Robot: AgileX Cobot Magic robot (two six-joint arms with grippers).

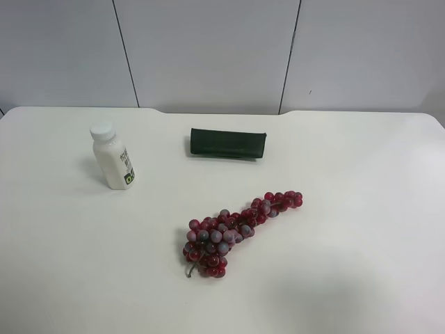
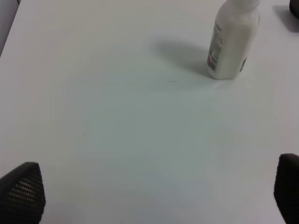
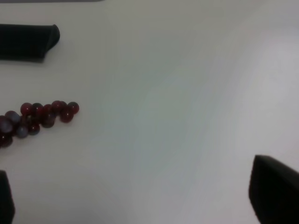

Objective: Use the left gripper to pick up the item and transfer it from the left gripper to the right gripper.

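White bottle stands upright upper left, awaiting pickup; I read left tool and right tool spread wide, empty.

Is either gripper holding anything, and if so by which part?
Nothing. The left gripper and right gripper are open and empty; the bottle stands untouched.

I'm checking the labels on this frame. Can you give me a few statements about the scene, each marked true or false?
The bottle stands upright on the table. True.
The left hand is shut on the bottle. False: it is open and empty, and the bottle stands apart from it.
The grape bunch lies on the dark green pouch. False: they lie apart on the table.
The right hand is open and holds nothing. True.
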